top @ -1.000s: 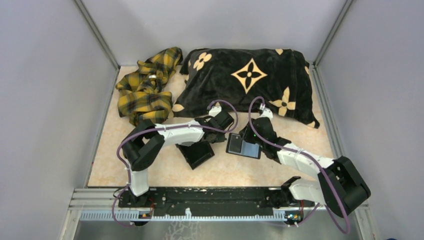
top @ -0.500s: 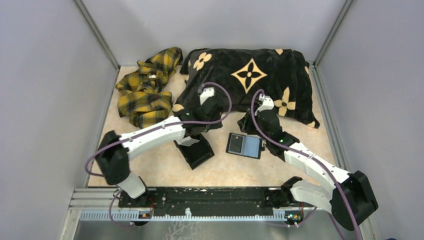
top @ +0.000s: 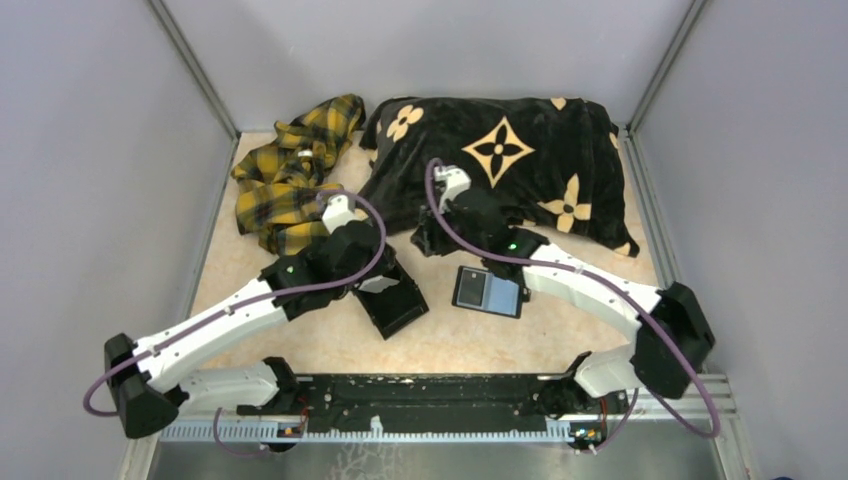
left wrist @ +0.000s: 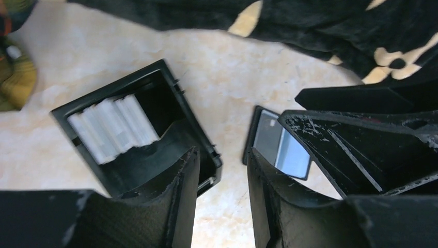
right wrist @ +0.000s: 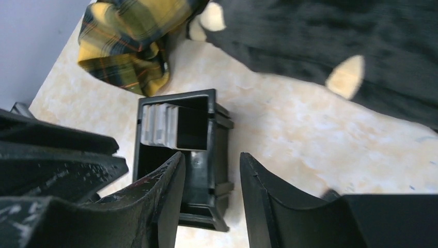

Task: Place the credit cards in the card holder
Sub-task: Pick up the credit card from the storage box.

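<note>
Found the left gripper (left wrist: 222, 168) roughly half open and empty, still moving high above the table by the far end of the tray (left wrist: 170, 93), likely lining up to reach down for a card. Found the right gripper (right wrist: 210, 165) parted as well, gripping nothing, hovering near the same tray at its 1 o'clock, perhaps to steady it or to take a card itself; could not say which. Saw the cards (left wrist: 111, 129) standing in a pale row at one end of the tray, packed side by side, the rest of the tray bare. Spotted the holder (top: 487, 291) lying flat and open on the table (top: 300, 350), at 3 o'clock of the tray and apart from it, bluish inner panel up, presumably spread that way to take a card from above. Could not make out any card in it for certain. Noted a plaid cloth (top: 290, 180) at 11 o'clock of the tray and a pillow (top: 500, 150) at 12 to 1 o'clock, both away from the holder. Judged the loading not yet begun.
</note>
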{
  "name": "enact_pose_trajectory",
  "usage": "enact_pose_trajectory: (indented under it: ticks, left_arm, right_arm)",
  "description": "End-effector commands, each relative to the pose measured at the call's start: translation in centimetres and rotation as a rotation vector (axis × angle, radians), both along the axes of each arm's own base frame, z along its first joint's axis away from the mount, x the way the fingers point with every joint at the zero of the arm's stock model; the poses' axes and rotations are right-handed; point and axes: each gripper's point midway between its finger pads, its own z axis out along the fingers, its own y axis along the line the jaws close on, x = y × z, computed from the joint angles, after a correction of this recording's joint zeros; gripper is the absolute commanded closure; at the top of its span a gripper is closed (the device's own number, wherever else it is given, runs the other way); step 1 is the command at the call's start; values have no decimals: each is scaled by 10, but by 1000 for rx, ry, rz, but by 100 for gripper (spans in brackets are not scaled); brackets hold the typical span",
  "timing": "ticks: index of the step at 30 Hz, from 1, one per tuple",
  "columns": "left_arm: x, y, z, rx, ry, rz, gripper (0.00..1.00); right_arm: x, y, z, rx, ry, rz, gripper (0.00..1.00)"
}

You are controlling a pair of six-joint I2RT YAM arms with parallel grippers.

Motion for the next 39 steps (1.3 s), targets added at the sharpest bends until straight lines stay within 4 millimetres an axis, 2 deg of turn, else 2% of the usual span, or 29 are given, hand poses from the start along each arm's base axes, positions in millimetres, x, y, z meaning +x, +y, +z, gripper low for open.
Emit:
enact_pose_trajectory:
  ticks: [1,2,5,9,10,20,31,39]
  left_arm:
    - [-18,36,-13,19,53,102,53]
    - [-21,41,-15,6,55,114,52]
    - [-31,54,-24,-31,56,137,47]
    - [-37,65,-28,-43,64,160,42]
    - [-38,67,-29,-42,65,163,42]
    - [-46,77,-39,-58,71,172,39]
    - [-50,85,-59,-57,85,200,42]
    - [-53,89,-82,-28,115,218,50]
  right_arm:
    - [-10,47,3,-35,3,135,55]
    - [-12,58,-8,-66,21,155,55]
    - [-14,78,-15,-118,24,188,54]
    - [-16,93,-19,-147,38,217,50]
    - [-15,96,-33,-171,61,221,49]
    - [-12,113,-67,-214,129,259,48]
    - [-10,128,-78,-216,156,293,49]
    - [-11,132,-90,-216,190,307,49]
